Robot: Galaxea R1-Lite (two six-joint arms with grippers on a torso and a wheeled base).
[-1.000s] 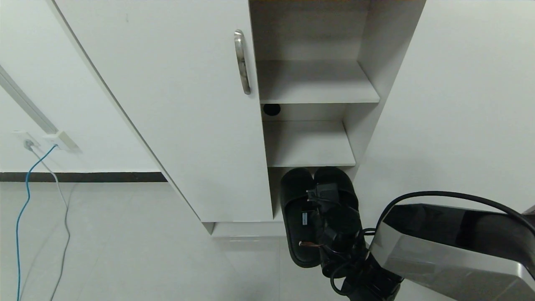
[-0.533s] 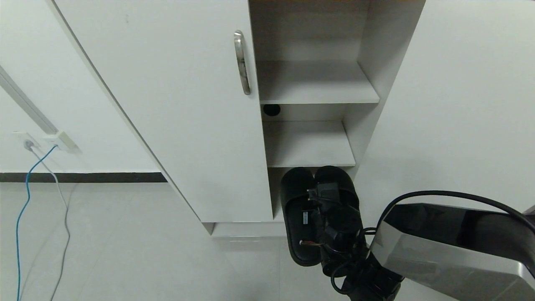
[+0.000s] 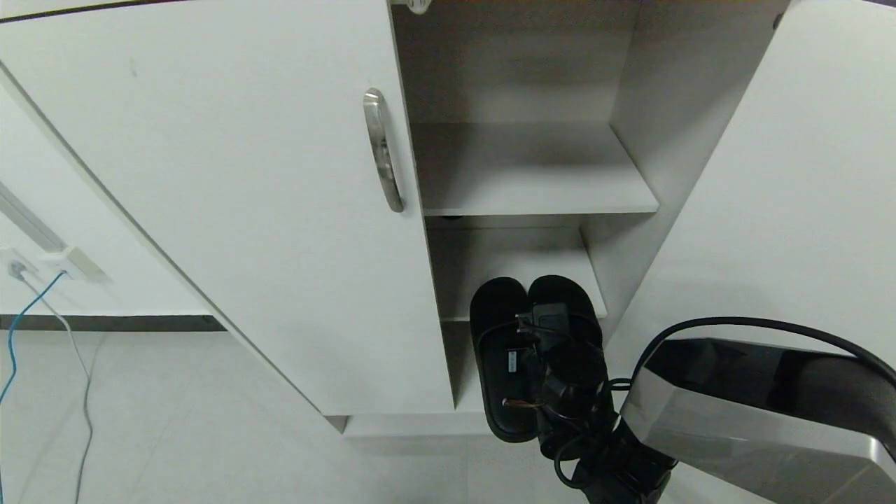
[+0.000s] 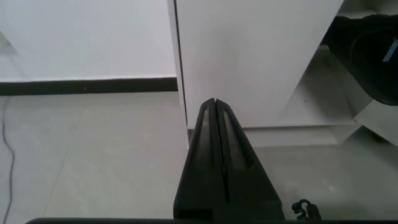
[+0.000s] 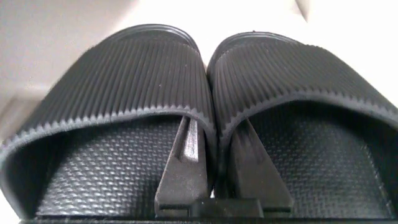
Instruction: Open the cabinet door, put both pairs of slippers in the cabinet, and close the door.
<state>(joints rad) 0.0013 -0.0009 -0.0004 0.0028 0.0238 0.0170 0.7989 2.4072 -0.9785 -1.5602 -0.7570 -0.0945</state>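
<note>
A pair of black slippers hangs side by side in front of the open cabinet, toes level with the lower shelf. My right gripper is shut on the slippers. In the right wrist view its fingers reach in under the ribbed straps and pinch the two inner walls together. My left gripper is shut with nothing in it, low above the floor before the cabinet's base. One slipper shows past it, to one side. The right cabinet door stands open.
The left door is closed, with a metal handle. The upper shelf is bare. A wall socket with blue and grey cables sits at the far left. Tiled floor lies open before the cabinet.
The whole head picture has shifted, so the camera moved. Against the cabinet, the held slippers now look higher, toes overlapping the lower shelf instead of just reaching its front edge.
</note>
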